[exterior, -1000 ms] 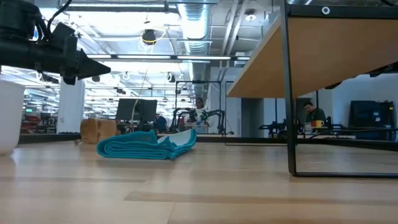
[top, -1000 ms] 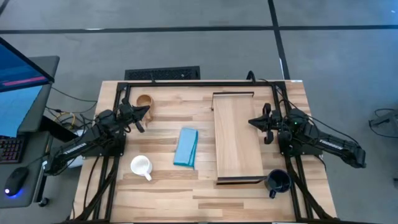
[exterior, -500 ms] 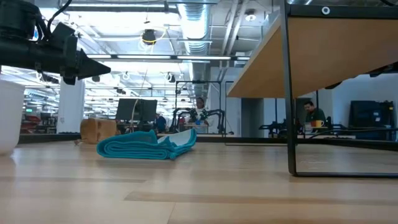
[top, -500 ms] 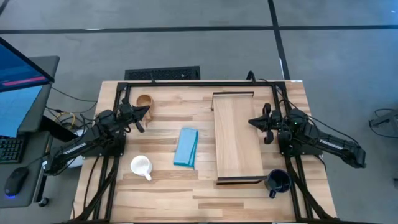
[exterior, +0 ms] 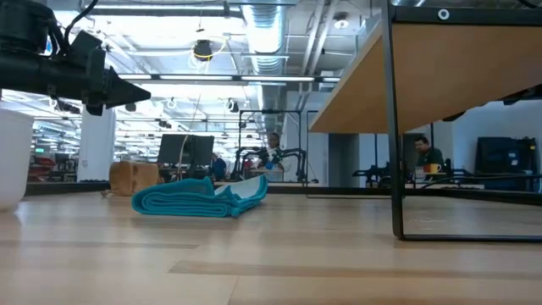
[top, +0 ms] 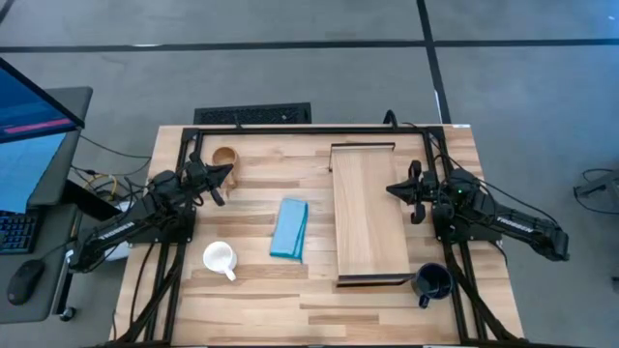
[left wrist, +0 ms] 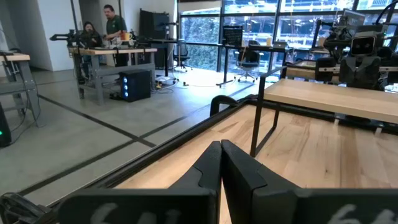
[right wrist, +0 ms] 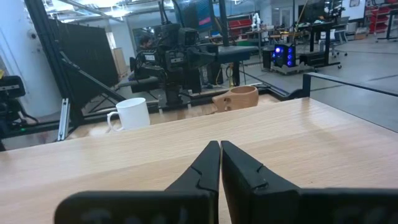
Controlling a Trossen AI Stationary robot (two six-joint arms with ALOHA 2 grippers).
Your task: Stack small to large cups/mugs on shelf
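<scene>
The small light-brown wooden cup (top: 224,158) stands upright near the table's far left corner, and the white mug (top: 220,257) stands upright toward the near left. The dark navy mug (top: 431,281) sits on the tabletop by the shelf's near right corner. The light-wood shelf (top: 368,213) stands on dark brackets on the right half and carries nothing. My left gripper (top: 227,173) is shut and hovers just near of the wooden cup. My right gripper (top: 391,188) is shut above the shelf's right side, pointing left; its wrist view shows the wooden cup (right wrist: 237,98) and white mug (right wrist: 131,114) beyond.
A blue folded cloth (top: 290,228) lies on the table between the white mug and the shelf. A black frame (top: 290,129) runs along the table's far edge and down both sides. Bare tabletop shows near the near edge. A monitor and mouse sit off the table's left.
</scene>
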